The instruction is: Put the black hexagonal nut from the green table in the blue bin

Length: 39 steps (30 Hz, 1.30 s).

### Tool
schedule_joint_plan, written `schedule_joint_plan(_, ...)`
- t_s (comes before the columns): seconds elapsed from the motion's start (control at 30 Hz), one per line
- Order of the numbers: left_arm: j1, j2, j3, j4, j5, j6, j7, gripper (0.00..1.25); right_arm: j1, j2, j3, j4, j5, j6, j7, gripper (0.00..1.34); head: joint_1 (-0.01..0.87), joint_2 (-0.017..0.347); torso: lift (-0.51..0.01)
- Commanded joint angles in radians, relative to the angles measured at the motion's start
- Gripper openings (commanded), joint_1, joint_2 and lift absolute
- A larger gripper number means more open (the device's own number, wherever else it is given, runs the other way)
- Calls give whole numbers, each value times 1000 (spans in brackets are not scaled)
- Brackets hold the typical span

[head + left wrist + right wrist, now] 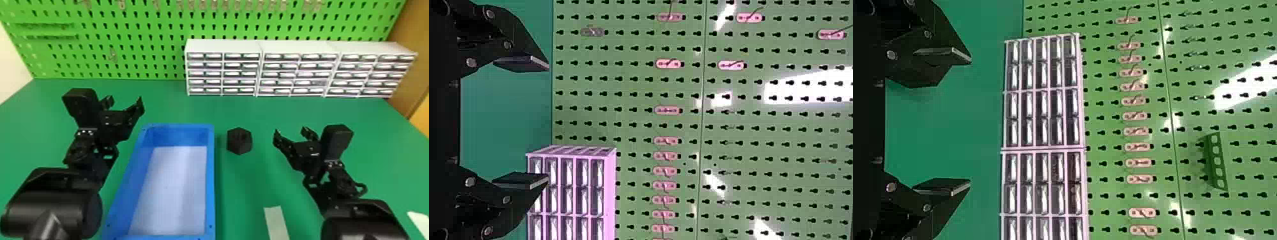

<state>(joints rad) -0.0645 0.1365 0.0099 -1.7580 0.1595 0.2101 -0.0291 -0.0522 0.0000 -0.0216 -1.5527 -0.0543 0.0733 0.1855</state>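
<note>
Left gripper (125,101) and right gripper (291,131): 2 fingers each, spread apart. Black hexagonal nut (239,140): on green table (166,107), between blue bin (210,191) and right gripper, near bin's right rim. Drawer cabinets (223,46): table rear, before green pegboard (134,19).

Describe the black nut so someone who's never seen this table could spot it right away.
On the green table, find the open blue bin. Just right of its far end, between the bin and the right gripper, sits the nut. Unlike the jointed black gripper, it is one compact, six-sided black block.
</note>
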Motion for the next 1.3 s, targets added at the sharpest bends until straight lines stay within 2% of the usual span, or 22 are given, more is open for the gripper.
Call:
schedule_joint_plan(0.0,2,0,-1,0,-1,0,0,787,-3,1,-1,0,2,-13,0,939,686,52,-97)
schedule_joint_plan(0.7,14,0,4,0,-15,-2,0,789,-5,1,-1,5,4,-30,0,939,686,52,-97)
schedule_joint_plan(0.9,15,0,7,0,-14,-6,0,789,-35,1,2,-27,-7,105,0,939,686,52,-97)
schedule_joint_plan(1.0,15,0,7,0,-14,-6,0,789,-66,-3,20,-61,-1,204,-26,939,686,52,-97)
schedule_joint_plan(1.13,15,0,5,0,-15,-6,0,789,-118,-14,51,-87,-22,327,-70,939,686,52,-97)
schedule_joint_plan(1.27,15,0,8,0,-14,-6,0,787,-187,-21,72,-90,-33,454,-80,939,686,52,-97)
